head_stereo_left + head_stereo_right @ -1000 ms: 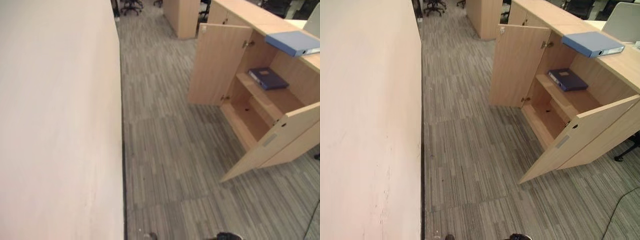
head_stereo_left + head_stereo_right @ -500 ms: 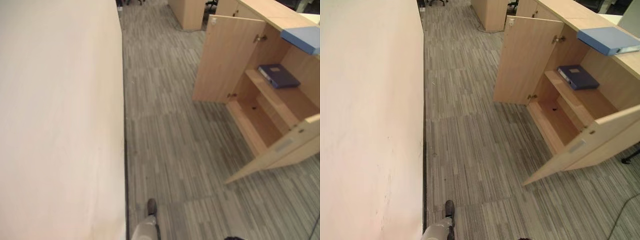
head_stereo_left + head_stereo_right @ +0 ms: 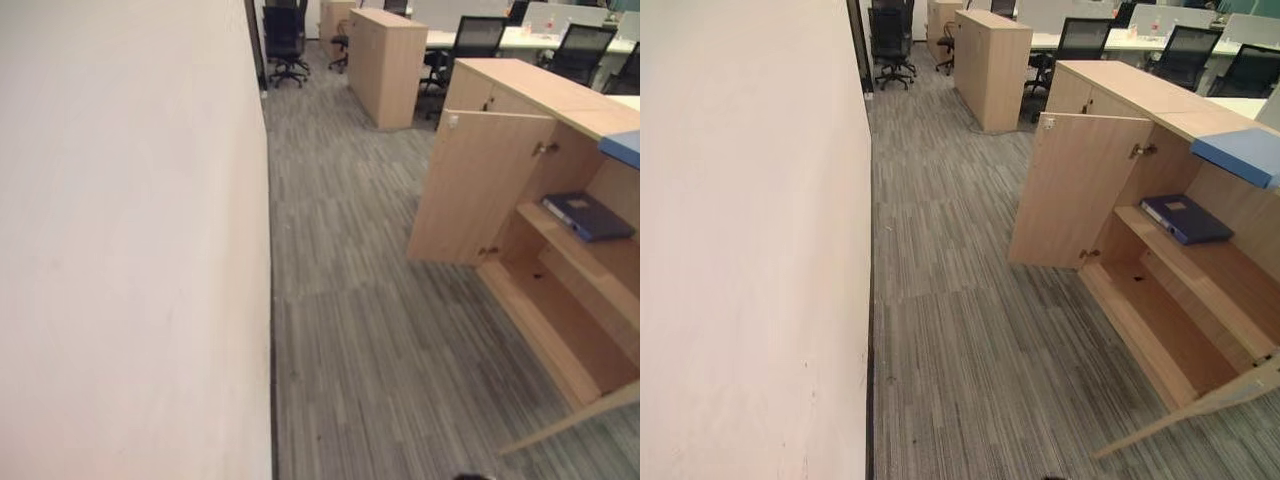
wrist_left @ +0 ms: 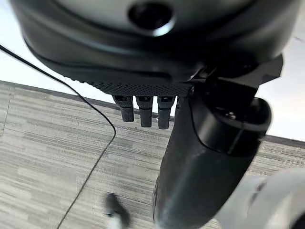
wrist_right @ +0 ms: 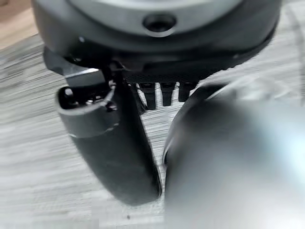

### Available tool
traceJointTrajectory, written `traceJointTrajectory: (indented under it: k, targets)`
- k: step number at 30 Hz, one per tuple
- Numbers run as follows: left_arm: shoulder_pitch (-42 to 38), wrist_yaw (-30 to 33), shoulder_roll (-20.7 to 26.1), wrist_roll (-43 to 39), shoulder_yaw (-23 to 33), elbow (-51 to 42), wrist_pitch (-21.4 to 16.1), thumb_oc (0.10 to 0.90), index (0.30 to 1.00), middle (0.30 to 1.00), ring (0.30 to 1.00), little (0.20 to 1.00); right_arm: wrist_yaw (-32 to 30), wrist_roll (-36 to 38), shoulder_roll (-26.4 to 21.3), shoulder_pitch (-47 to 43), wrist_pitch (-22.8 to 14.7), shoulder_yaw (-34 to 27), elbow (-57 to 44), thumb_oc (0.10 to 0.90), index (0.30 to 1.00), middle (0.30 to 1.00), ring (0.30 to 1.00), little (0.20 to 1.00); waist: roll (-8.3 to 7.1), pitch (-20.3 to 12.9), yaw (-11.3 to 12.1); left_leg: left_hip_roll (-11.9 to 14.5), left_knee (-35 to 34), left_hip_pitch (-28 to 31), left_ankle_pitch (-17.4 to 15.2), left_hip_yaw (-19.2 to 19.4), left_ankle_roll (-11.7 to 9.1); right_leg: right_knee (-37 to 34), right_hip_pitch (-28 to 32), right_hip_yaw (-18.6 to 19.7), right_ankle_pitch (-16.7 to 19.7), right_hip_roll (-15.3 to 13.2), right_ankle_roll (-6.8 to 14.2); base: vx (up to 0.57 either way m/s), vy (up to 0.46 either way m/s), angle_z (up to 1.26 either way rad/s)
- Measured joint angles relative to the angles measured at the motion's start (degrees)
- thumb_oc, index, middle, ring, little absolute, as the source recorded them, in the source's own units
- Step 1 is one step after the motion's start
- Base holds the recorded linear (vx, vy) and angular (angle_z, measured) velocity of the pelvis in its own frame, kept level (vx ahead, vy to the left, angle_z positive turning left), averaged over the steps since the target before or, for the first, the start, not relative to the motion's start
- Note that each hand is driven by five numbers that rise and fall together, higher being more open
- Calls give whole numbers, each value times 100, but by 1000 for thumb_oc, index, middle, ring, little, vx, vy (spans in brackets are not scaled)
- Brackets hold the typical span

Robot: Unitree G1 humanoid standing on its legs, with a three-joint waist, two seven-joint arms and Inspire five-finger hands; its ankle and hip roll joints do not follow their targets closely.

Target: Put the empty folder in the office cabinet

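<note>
The office cabinet [image 3: 1160,300] stands with both doors swung wide. The far door [image 3: 1075,190] juts out over the carpeted floor [image 3: 970,330]; only the free side edge and part of the face of the near door [image 3: 1210,405] can be seen.

On the cabinet's top surface [image 3: 1150,95] lies a light blue folder [image 3: 1240,155], flat, right above the open compartment. Part of its flat face is out of view, so its long axis and the way its spine points cannot be told.

A dark blue folder [image 3: 1185,218] lies flat on the middle shelf [image 3: 1185,265] inside the cabinet. Its long axis runs along the shelf, from the far door's side toward the near door's side, with its label facing up. The bottom shelf [image 3: 1150,330] is below it.

A pale wall [image 3: 120,250] runs along the floor opposite the cabinet. Beyond the cabinet's far end are a second wooden cabinet [image 3: 990,65], black office chairs [image 3: 888,40] and desks.

The left robot hand [image 4: 190,157] hangs above the carpet, its fingers [image 4: 145,112] straight and relaxed, holding nothing. The right robot hand [image 5: 119,143] also hangs with its fingers [image 5: 167,93] straight and empty.
</note>
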Motion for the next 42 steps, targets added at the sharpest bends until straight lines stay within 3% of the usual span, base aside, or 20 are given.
traceJointTrajectory:
  k: [2,7,11,12,13,16,19,21,22,23,24,27,30,31,32,34,37,38,40,42]
  targets:
    - [-31,6,16,25,132,-87,-7,800,900,900,900,900,48,19,28,-147,1,-74,-217,800,900,900,900,900,157,223,-120,265,0,120,-39,59,-38,-1810,-145,-70,-108,880,114,230,-124,-15]
    - [-48,14,372,217,449,-93,-110,800,900,900,900,900,92,263,125,-45,7,-159,-441,800,900,900,900,900,-157,391,-233,162,12,480,-407,72,-473,-3691,-538,-718,754,1395,81,254,-131,-5]
    - [-215,56,742,269,406,-109,-156,800,900,900,900,900,92,251,171,-84,55,-184,-377,800,900,900,900,900,-315,373,-259,258,-21,686,-508,-159,-654,-3747,-407,-824,1037,1475,-257,292,-91,27]
    - [-246,41,795,269,403,-114,-174,800,900,900,900,900,86,251,145,-85,70,-182,-362,800,900,900,900,900,-298,371,-281,356,-13,710,-565,-174,-732,-3735,-402,-816,1170,1557,-290,565,-209,8]
    - [-348,81,806,269,401,-30,-170,800,900,900,900,900,95,283,80,-96,39,-180,-338,800,900,900,900,900,-134,344,-357,609,-4,725,-680,-233,-905,-3500,-438,-839,1078,1702,-465,321,-151,16]
    - [-536,133,840,274,332,106,-160,800,900,900,900,900,89,310,25,-102,9,-183,-351,800,900,900,900,900,-59,288,-460,951,171,721,-801,-291,-1090,-3239,-420,-959,735,1941,-1052,291,-205,18]
    - [-784,172,940,280,336,183,-144,800,900,900,900,900,70,340,63,-84,12,-179,-330,800,900,900,900,900,-212,274,-482,1332,959,526,-881,-302,-1335,-3186,-223,-1088,398,2172,-1334,326,-312,13]
    - [-749,183,1060,253,350,107,-141,800,900,900,900,900,1,420,102,14,26,-137,-299,800,900,900,900,900,-380,234,-448,1603,2318,175,-834,-300,-1415,-3657,269,-1077,339,2492,-1390,263,-266,-15]
    - [-703,256,1098,226,350,34,-181,800,900,900,900,900,-25,423,89,36,29,-78,-177,800,900,900,900,900,-484,245,-331,1900,3722,-304,-614,-323,-1655,-3960,620,-971,412,2662,-1633,181,-82,-28]
    - [-703,256,1098,226,350,34,-181,800,900,900,900,900,-25,423,89,36,29,-78,-177,800,900,900,900,900,-484,245,-331,1900,3722,-304,-614,-323,-1655,-3960,620,-971,412,2662,-1633,190,9,-54]
    - [-741,271,930,188,306,-127,-236,800,900,900,900,900,-149,428,-49,25,18,53,-73,800,900,900,900,900,-488,252,-257,2115,4490,-1154,-766,-431,-1612,-4220,899,-789,223,2810,-1646,310,112,-54]
    - [-807,257,769,187,278,-146,-241,800,900,900,900,900,-205,425,-122,70,95,56,-32,800,900,900,900,900,-477,355,-184,1940,2839,-1694,-619,-299,-1712,-4395,1101,-668,234,2830,-1570,195,162,-35]
    - [-807,252,660,174,283,-63,-214,800,900,900,900,900,-186,425,-153,134,118,66,71,800,900,900,900,900,-346,474,-119,1710,1217,-1768,187,-396,-1808,-4505,1381,-508,198,2853,-1397,301,239,-35]
    - [-852,254,597,170,285,35,-217,800,900,900,900,900,-192,424,-181,244,102,43,87,800,900,900,900,900,-205,502,-86,1549,-63,-1736,741,-774,-2027,-4512,1493,-403,82,2875,-1251,289,208,-20]
    - [-900,255,567,156,275,44,-219,800,900,900,900,900,-194,425,-195,230,112,-34,90,800,900,900,900,900,-113,583,-40,1551,-79,-1894,929,-963,-2082,-4508,1573,-299,45,2883,-1212,304,216,-47]
    - [-881,257,549,155,277,80,-222,800,900,900,900,900,-203,422,-226,246,116,-174,115,800,900,900,900,900,-32,619,128,1602,-41,-2069,1066,-1077,-2089,-4509,1703,-167,45,2825,-1118,352,267,-59]
    - [-703,297,569,160,409,248,-216,800,900,900,900,900,-191,403,-205,482,112,-168,226,800,900,900,900,900,-44,567,159,1685,-12,-1874,1257,-530,-1877,-4513,2327,21,-215,2518,-639,352,272,-37]
    - [-659,306,614,164,416,222,-218,800,900,900,900,900,-187,397,-139,485,112,-167,309,800,900,900,900,900,-139,527,145,1537,179,-1880,1590,-431,-1590,-4511,2439,48,-279,2398,-573,404,350,-13]
    - [-864,339,862,210,501,89,-236,800,900,900,900,900,-102,343,171,351,128,-261,375,800,900,900,900,900,-735,518,174,1011,559,-1961,1253,-64,-949,-4296,2417,41,-53,1724,-779,361,350,-11]
    - [-973,336,872,222,536,64,-263,800,900,900,900,900,-102,275,205,304,99,-309,330,800,900,900,900,900,-743,496,151,858,428,-1700,1116,14,-780,-3920,2333,49,217,1492,-794,362,480,-17]
